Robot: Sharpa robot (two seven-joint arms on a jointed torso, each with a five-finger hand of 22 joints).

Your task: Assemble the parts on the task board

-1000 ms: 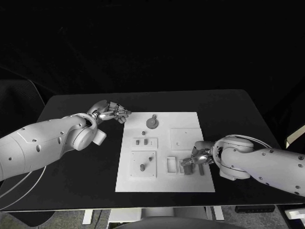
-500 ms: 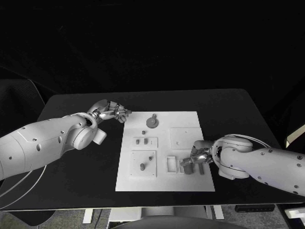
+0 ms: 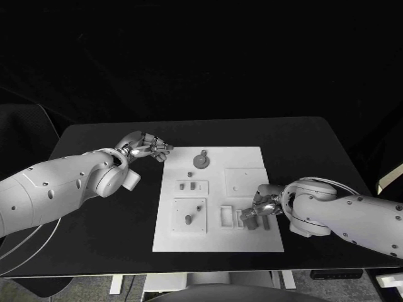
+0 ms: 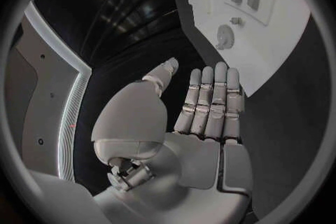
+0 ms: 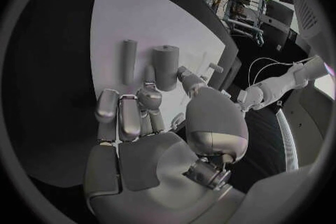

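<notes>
On the black table (image 3: 102, 233), the right hand (image 3: 259, 211) has crept slightly toward twelve o'clock, fingers curled over thick cylinder (image 5: 167, 67), grip unclear. Left hand (image 3: 145, 148) stays spread, idle.

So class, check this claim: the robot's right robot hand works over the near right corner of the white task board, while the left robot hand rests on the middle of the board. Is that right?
Not quite. The right robot hand is indeed over the task board's near right corner, but the left robot hand is beside the board's far left corner, over the black table, not on its middle. The head view shows this.
</notes>
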